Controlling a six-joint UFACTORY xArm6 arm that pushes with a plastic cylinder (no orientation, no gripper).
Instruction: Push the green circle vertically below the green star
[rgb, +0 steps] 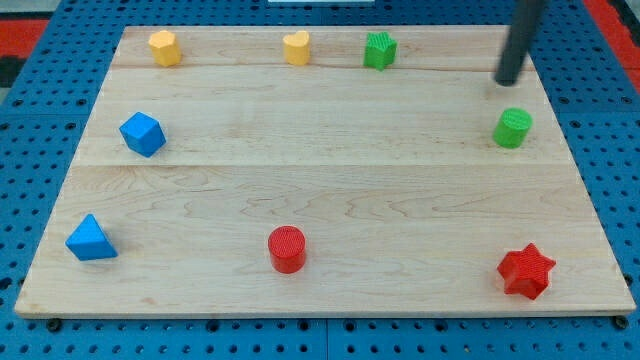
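The green circle (512, 128) stands near the board's right edge, upper half. The green star (379, 50) stands at the top, right of centre. My tip (508, 81) is the lower end of a dark rod coming down from the view's top right. It sits just above the green circle, a short gap apart, and well to the right of the green star.
A yellow hexagon (164, 47) and a yellow heart (296, 48) stand along the top. A blue cube (142, 134) and a blue triangle (90, 239) stand at the left. A red circle (287, 249) and a red star (526, 271) stand near the wooden board's bottom edge (320, 312).
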